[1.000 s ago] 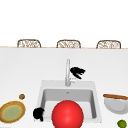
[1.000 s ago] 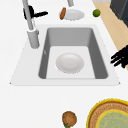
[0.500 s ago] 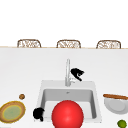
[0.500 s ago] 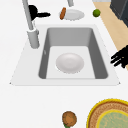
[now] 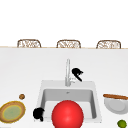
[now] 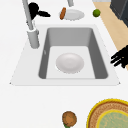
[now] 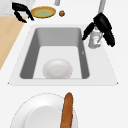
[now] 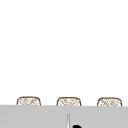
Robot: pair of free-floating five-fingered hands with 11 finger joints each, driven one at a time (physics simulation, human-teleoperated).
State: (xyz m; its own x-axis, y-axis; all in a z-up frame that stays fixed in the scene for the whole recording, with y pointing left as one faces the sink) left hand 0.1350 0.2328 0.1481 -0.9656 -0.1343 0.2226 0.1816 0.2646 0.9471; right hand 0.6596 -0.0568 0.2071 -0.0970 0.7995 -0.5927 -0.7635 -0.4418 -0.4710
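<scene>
a glossy red ball [image 5: 67,114] shows in front of the sink in the front view only, a round white bowl [image 6: 69,62] in the steel basin. at eight o'clock the left hand [image 5: 38,114] hovers, fingers loosely curled, empty. at one o'clock, the right hand [image 5: 77,73] hangs beside the slim metal faucet [image 5: 67,72], fingers relaxed, holding nothing.

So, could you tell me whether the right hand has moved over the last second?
Yes. The right hand has shifted and turned slightly, still just right of the faucet, and the left hand is unchanged.
</scene>
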